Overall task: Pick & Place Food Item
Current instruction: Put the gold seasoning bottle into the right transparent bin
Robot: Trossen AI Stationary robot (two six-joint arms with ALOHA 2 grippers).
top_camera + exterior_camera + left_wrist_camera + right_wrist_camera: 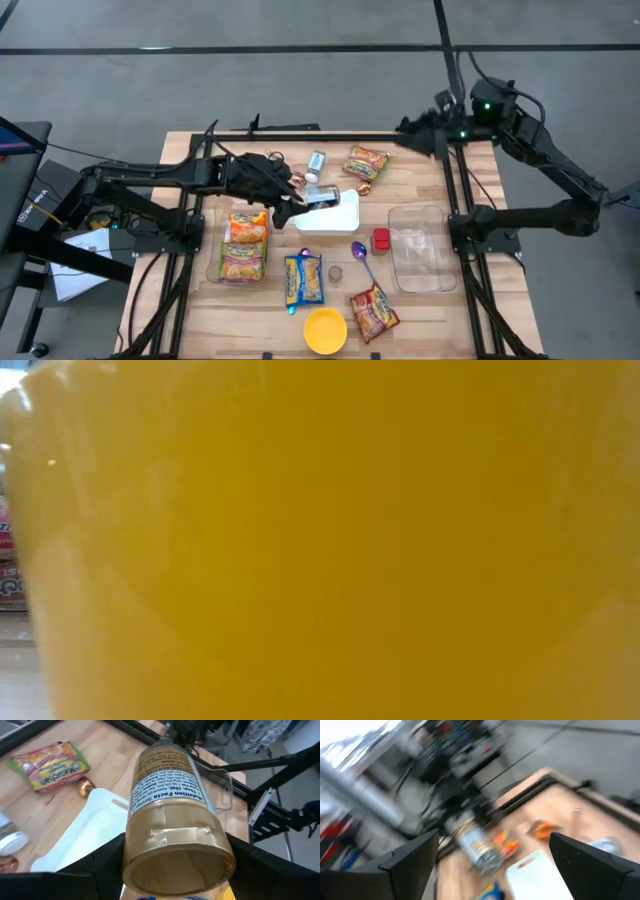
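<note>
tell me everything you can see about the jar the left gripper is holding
The jar is a squat cylinder with a gold-coloured label printed in dark text, including a nutrition facts panel, and a gold cap at its near end. Its flat, recessed cap faces the wrist camera. It lies tipped on its side, clamped between the fingers of the left gripper, one on each side near the cap. It is held off the table, above the white tray. Its contents cannot be seen.

We see a gold-lidded cylindrical jar with a printed nutrition label (167, 815), lying tilted on its side, raised above the white rectangular tray (335, 217), lid toward the camera.
</note>
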